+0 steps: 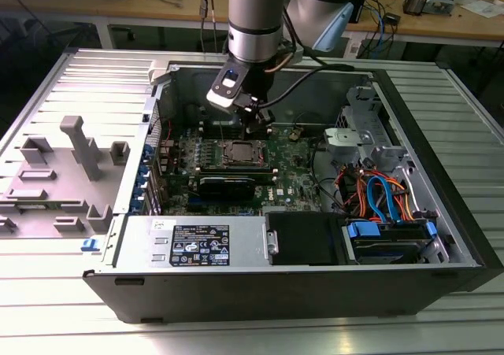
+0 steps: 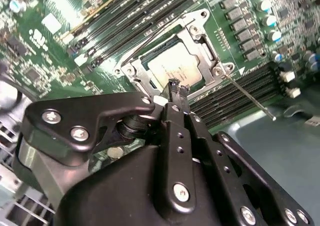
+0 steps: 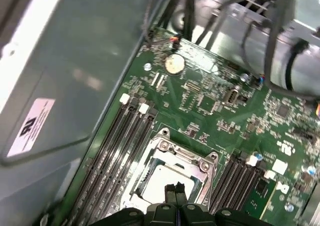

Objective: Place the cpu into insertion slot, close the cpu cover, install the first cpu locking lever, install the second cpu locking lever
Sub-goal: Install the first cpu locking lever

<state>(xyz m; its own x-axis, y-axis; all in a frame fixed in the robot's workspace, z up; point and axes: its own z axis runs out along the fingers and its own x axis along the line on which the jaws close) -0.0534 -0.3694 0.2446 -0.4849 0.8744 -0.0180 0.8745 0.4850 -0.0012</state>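
While jaws hover pinched together, cpu [image 2: 175, 65] lies just beneath tips.

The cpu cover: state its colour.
Silver-grey bare metal; the cpu cover shows best in the second wrist view.

Black gripper [image 3: 175, 188], tips pinched together, is hovering over the dull silver square cpu [image 3: 157, 178] sitting in the silver-rimmed insertion slot [image 3: 165, 134].

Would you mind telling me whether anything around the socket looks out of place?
A thin lever sticks out from a corner of the cover, slanting across the memory slots instead of lying along it. The cpu looks seated flat under the cover.
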